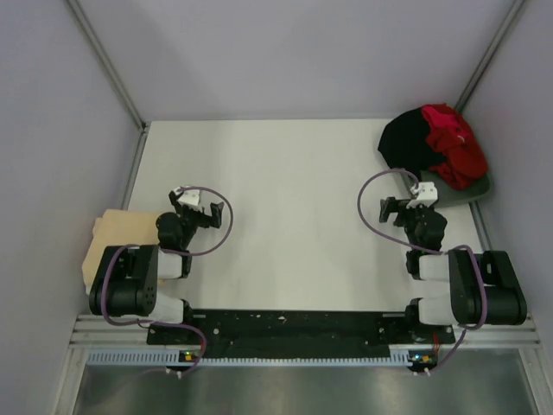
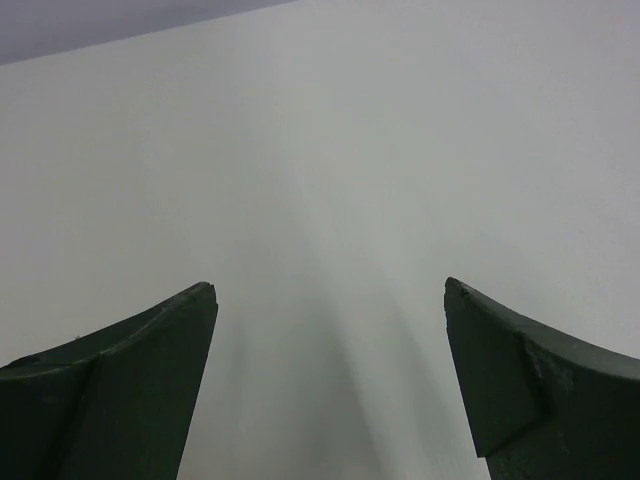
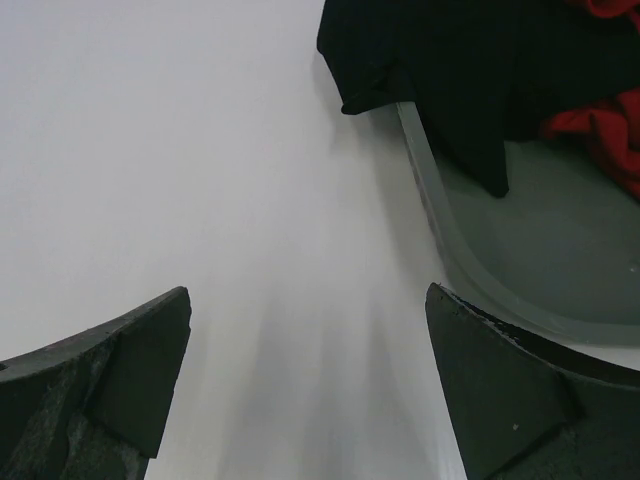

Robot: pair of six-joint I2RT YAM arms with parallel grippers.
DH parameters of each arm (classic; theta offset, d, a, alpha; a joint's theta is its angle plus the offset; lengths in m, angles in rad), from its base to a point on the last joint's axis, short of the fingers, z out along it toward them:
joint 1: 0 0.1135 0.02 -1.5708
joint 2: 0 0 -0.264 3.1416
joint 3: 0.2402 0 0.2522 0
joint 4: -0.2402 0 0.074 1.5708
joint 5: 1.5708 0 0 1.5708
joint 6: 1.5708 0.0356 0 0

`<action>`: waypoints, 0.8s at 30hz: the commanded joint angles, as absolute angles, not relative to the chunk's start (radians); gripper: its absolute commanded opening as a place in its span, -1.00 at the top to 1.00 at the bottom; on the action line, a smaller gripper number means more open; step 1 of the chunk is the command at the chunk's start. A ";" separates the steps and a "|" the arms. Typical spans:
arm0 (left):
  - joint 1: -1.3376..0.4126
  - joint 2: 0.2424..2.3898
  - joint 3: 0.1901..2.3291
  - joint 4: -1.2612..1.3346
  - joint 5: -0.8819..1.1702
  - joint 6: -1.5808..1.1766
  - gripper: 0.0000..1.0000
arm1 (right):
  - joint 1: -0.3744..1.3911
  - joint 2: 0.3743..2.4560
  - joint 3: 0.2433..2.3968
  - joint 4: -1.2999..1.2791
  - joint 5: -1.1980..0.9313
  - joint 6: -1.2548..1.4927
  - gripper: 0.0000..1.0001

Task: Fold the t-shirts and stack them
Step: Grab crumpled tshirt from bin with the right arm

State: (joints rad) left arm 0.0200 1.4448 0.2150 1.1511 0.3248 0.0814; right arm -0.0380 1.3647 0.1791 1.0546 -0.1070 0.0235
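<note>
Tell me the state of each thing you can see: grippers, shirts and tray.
left gripper: open, empty.
right gripper: open, empty, close to the tray.
black t-shirt: crumpled, unfolded, draped over the tray's rim.
red t-shirts: bunched up in the tray, unfolded.
beige t-shirt: lying flat, partly hidden by the left arm.
tray: holding the black and red shirts.

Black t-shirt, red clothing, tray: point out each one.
black t-shirt (image 1: 404, 143), top view, its bunched middle.
red clothing (image 1: 454, 147), top view, its crumpled middle.
tray (image 3: 432, 200), right wrist view, its curved rim.
</note>
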 commanded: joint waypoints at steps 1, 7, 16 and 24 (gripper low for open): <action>0.025 1.434 0.241 1.187 0.334 0.083 -0.97 | -0.051 1.355 0.195 1.114 -0.117 0.043 -0.98; 0.026 1.431 0.239 1.189 0.334 0.081 -0.98 | -0.051 1.094 0.313 0.735 -0.175 0.064 -0.97; 0.018 1.318 0.502 0.638 0.417 0.112 -0.97 | -0.051 0.985 0.743 0.260 -0.261 0.236 -0.96; -0.051 1.368 0.889 0.062 0.517 0.147 -0.96 | -0.074 1.287 1.204 -0.192 0.116 0.210 -0.77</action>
State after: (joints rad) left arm -0.0090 1.3575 0.7479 0.4152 0.4576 0.1032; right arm -0.0437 1.1511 1.0702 0.0860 -0.0772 0.2031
